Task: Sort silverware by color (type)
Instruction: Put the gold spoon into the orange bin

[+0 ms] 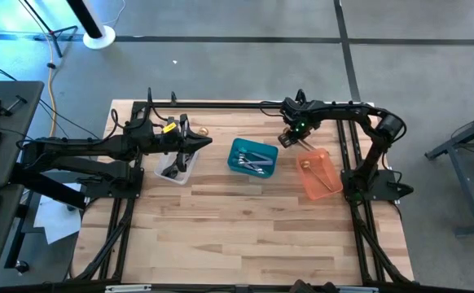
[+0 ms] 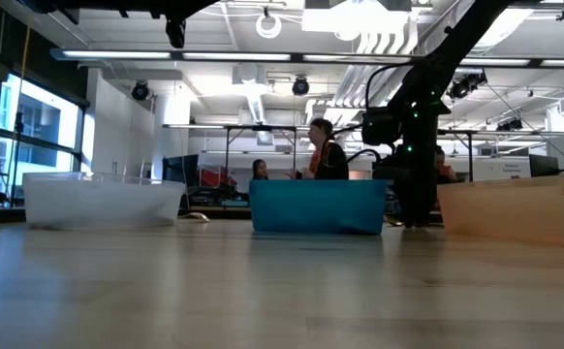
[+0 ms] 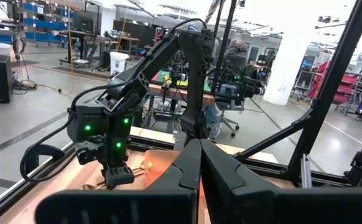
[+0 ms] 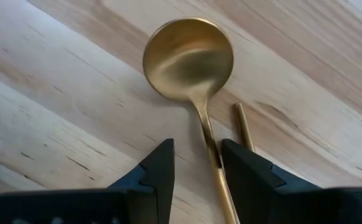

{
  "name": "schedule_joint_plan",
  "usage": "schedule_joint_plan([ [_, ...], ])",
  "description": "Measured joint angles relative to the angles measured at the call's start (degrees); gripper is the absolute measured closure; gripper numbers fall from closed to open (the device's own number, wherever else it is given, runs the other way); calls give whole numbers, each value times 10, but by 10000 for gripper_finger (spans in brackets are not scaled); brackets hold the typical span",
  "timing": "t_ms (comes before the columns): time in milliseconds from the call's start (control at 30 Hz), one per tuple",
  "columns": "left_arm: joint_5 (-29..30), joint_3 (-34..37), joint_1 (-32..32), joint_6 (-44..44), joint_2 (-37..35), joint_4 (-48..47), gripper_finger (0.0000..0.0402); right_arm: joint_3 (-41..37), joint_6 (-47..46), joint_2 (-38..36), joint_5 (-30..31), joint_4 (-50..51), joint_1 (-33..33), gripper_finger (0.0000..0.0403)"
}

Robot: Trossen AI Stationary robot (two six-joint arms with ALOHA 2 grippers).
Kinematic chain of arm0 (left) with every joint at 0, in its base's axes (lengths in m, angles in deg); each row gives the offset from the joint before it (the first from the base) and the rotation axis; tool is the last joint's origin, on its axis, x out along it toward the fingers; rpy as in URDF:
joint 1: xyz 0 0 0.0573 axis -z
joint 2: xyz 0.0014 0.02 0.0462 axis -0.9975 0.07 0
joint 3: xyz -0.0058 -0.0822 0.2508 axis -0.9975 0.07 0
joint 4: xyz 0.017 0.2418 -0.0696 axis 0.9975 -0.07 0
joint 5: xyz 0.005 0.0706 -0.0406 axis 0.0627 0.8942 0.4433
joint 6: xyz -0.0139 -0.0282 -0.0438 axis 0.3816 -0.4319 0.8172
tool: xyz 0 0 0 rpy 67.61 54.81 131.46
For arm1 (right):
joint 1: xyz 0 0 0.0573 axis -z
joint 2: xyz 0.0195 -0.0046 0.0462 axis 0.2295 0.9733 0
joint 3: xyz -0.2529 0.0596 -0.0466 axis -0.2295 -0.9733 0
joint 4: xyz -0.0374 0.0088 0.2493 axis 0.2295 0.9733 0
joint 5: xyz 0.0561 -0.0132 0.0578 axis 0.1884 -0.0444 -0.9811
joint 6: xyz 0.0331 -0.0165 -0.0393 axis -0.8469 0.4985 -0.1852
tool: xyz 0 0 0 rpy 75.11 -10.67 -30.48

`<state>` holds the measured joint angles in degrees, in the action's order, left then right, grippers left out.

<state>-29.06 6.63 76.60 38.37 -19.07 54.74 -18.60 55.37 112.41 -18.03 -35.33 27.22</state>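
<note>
A: What is laid out, taking the biggest things first?

B: A wooden table (image 1: pixel 253 236) is seen from above, with three bins set in a row across its far half. The clear bin (image 1: pixel 176 167) is placed at about nine o'clock from the teal bin (image 1: pixel 252 156), and the orange bin (image 1: pixel 319 172) at about three o'clock. Dark pieces are held in the clear one, silver pieces in the teal one, and something gold-toned is made out in the orange one, though that is hard to confirm at this range.

A: And the arms?

B: The left gripper (image 1: pixel 203 143) is parked above the clear bin's far end, its fingers clenched on nothing. The right gripper (image 1: pixel 289 138) is lowered to the tabletop between the teal and orange bins, towards twelve o'clock from both.

A: What is being worked on?

B: A gold spoon (image 4: pixel 193 68) is lying flat on the wood, with a second thin gold handle (image 4: pixel 244 127) just beside it. The spoon's neck is bracketed by the right fingers (image 4: pixel 153 171), which appear to be closed partway; contact is likely but cannot be told for certain. The narrow neck is presumably chosen because it fits between the pads.

A: The next move?

B: A lift and a short carry to the orange bin is judged likely, since gold is gathered there.
</note>
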Motion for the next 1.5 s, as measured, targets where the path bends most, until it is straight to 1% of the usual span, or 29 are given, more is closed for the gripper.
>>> schedule_joint_plan([
  [233, 0, 0, 0, 0, 0, 0, 401, 0, -1, 0, 0, -1, 0, 285],
  [333, 1, 0, 0, 0, 0, 0, 401, 0, -1, 1, -1, -1, 0, 295],
  [433, 2, 0, 0, 0, 0, 0, 401, -1, -2, 1, -1, -1, 0, 324],
  [567, 2, 0, 0, 0, 0, 0, 402, -1, -1, 2, -5, -1, 0, 379],
  [633, 2, 0, 0, 0, 0, 0, 402, -1, 0, 2, -7, -1, 0, 395],
  [1500, -1, 0, 0, -1, 0, 0, 402, -2, 18, -5, -12, -4, 0, 402],
])
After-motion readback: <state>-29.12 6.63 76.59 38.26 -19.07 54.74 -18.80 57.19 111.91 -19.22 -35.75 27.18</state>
